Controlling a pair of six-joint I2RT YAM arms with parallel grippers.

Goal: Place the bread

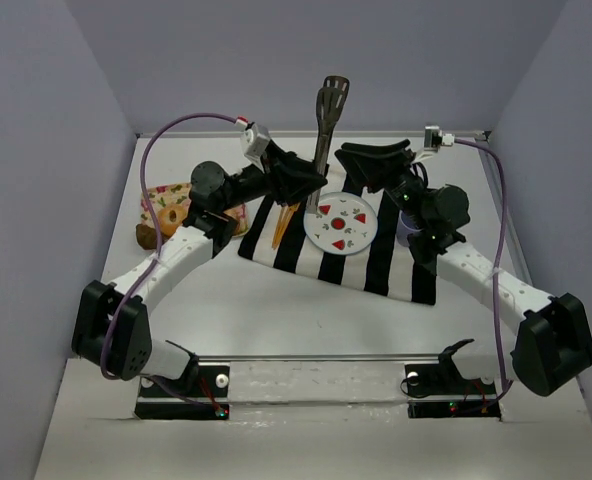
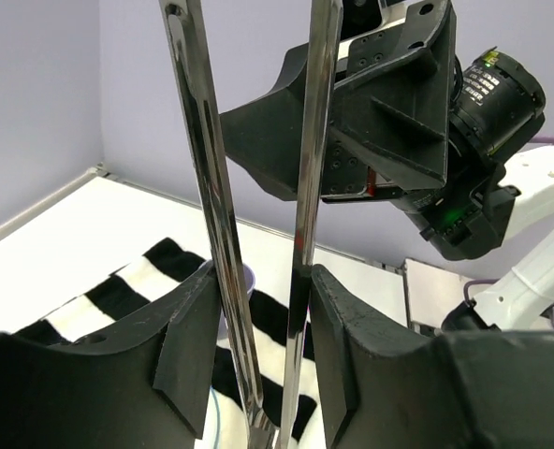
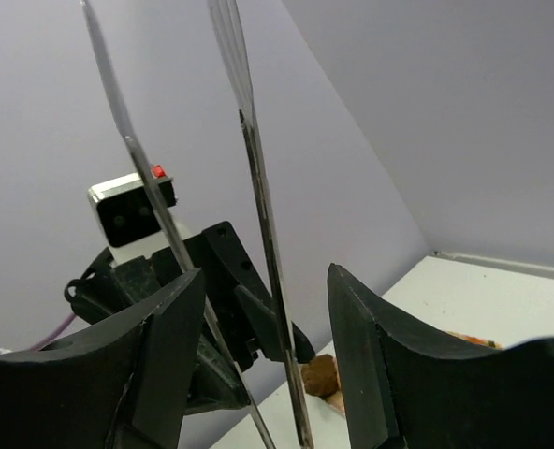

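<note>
A small brown bread [image 1: 146,237] lies at the near left corner of a floral tray [image 1: 159,193]; it also shows in the right wrist view [image 3: 321,374]. My left gripper [image 1: 309,180] [image 2: 263,281] is shut on metal tongs [image 1: 330,108] [image 2: 300,187] and holds them upright above the striped cloth [image 1: 306,255]. My right gripper [image 1: 354,162] [image 3: 266,281] is open, its fingers just clear of the tongs [image 3: 258,234], facing the left gripper. A white plate [image 1: 341,226] with red strawberry marks lies on the cloth, below both grippers, with no bread on it.
A ring-shaped bread [image 1: 171,215] lies on the floral tray, partly behind the left arm. An orange utensil [image 1: 284,222] lies on the cloth under the left gripper. A purple cup [image 1: 406,232] [image 2: 249,278] stands by the right arm. Walls enclose the table.
</note>
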